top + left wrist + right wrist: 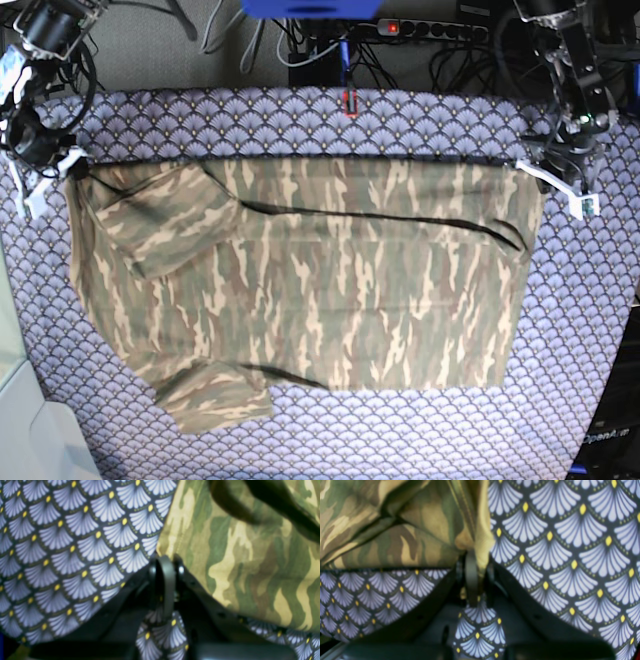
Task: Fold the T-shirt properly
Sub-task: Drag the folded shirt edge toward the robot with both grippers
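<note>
The camouflage T-shirt point(330, 290) lies spread across the table, its hem side toward the right. One sleeve point(165, 225) is turned in over the chest and the other point(215, 400) sticks out at the near left. My left gripper point(540, 180) is shut on the shirt's far right corner; the left wrist view shows the T-shirt point(250, 567) running into the closed left gripper point(166, 560). My right gripper point(72, 168) is shut on the far left corner. In the right wrist view a fold of the T-shirt point(395, 530) is pinched in the right gripper point(476, 562).
A purple-grey fan-scale cloth point(300, 120) covers the table under the shirt. Cables and a power strip point(420, 30) lie behind the far edge, with a small red item point(350, 100) at that edge. A pale surface point(30, 430) borders the near left.
</note>
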Robot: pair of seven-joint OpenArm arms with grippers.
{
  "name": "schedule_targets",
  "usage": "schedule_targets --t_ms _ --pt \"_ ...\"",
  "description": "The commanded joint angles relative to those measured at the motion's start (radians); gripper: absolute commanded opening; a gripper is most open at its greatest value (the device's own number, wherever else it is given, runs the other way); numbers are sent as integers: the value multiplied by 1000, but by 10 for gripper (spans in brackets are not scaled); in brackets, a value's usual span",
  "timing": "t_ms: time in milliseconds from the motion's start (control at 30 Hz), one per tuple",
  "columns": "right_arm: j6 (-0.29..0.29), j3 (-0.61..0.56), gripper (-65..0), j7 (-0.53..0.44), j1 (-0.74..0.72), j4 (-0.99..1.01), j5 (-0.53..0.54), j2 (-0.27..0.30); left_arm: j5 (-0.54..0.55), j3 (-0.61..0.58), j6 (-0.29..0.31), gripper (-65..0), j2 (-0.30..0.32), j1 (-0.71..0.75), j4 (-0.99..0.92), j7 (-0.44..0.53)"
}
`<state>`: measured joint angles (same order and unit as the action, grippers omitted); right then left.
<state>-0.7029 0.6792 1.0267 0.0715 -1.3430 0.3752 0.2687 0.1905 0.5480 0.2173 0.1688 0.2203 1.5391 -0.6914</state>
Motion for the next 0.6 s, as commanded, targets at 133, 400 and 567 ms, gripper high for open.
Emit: schedule_targets --t_ms 133,400,567 --pt "5 -5 -650 30 104 9 -94 -18 -4 5 -6 -645 13 40 45 22" --pt "5 -43 -650 -85 216 9 -97 -22 -4 5 -6 -645 13 89 45 31" --pt "5 -68 -650 -118 255 9 -97 -35 -4 4 -6 -645 15 115 44 31"
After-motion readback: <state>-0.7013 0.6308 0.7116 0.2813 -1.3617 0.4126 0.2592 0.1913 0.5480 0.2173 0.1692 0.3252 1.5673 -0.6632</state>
